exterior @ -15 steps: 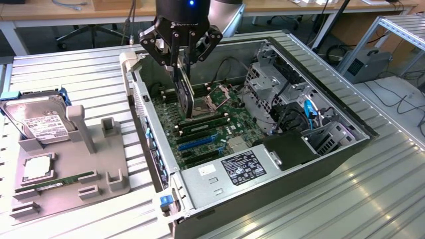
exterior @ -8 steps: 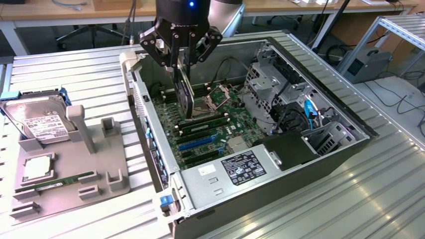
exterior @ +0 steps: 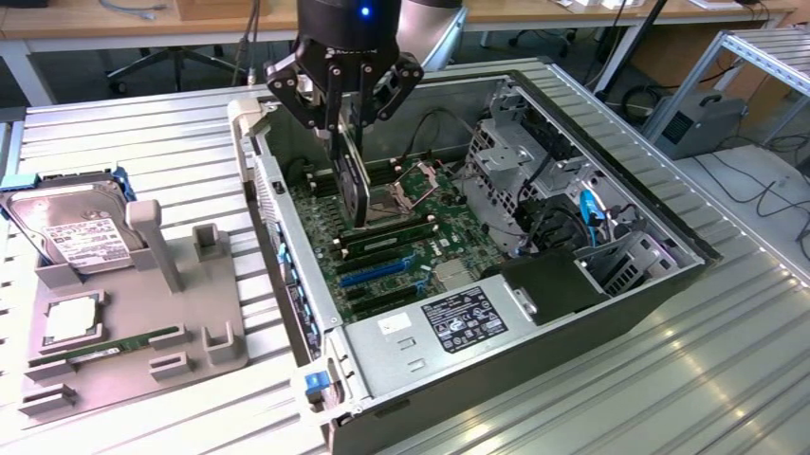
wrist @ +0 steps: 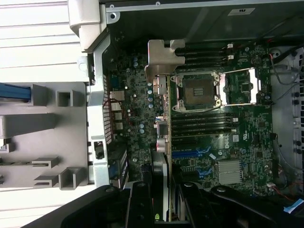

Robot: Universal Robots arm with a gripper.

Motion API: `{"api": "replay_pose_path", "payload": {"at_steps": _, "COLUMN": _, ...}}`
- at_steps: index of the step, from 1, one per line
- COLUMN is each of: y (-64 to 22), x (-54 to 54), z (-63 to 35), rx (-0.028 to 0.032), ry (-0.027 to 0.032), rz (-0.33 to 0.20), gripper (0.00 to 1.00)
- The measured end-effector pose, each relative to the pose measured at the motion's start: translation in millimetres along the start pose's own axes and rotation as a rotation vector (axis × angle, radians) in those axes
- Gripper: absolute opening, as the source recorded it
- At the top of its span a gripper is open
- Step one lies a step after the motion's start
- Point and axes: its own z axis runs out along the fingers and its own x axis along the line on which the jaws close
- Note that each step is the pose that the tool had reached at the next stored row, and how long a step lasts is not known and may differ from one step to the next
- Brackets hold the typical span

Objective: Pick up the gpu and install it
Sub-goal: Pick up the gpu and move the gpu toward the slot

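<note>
- You have the gripper (exterior: 348, 128) over the open case (exterior: 269, 199), pointing down into it.
- Fingers (wrist: 141, 197): clamped on the gpu (exterior: 357, 185), one finger on each flat face, gripping its upper end.
- The gpu hangs straight down from the fingers, on edge, a dark board, inside the case walls.
- In the wrist view you see the gpu edge-on as a thin line running away from the fingers, ending in its silver bracket (wrist: 164, 59) at the far end.
- The motherboard (exterior: 437, 232) lies below the fingers. You cannot tell whether the gpu's lower edge touches it.
- The CPU socket (wrist: 197, 90) sits just beside the gpu's line, further from the fingers than the blue slots (wrist: 190, 154) are.
- The black RAM slots (wrist: 202, 123) lie between the socket and the blue slots, on the same side of the gpu.
- The blue slots are near the fingers, off to one side of the gpu, not under it.
- Well apart from the fingers, outside the case toward the exterior view's left, a grey fixture (exterior: 139, 322) rests on the table (exterior: 127, 142).
- On the fixture: a hard drive (exterior: 79, 232) leaning at its far end, and a green RAM stick (exterior: 120, 346) standing on edge nearer the camera.
</note>
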Motion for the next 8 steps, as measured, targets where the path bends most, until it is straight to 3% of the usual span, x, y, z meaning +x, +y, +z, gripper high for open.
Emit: {"api": "replay_pose_path", "payload": {"at_steps": 8, "y": -0.1, "x": -0.3, "z": 2.4, "rx": -0.0001, "ry": 0.0000, "rz": 0.000, "gripper": 0.27}}
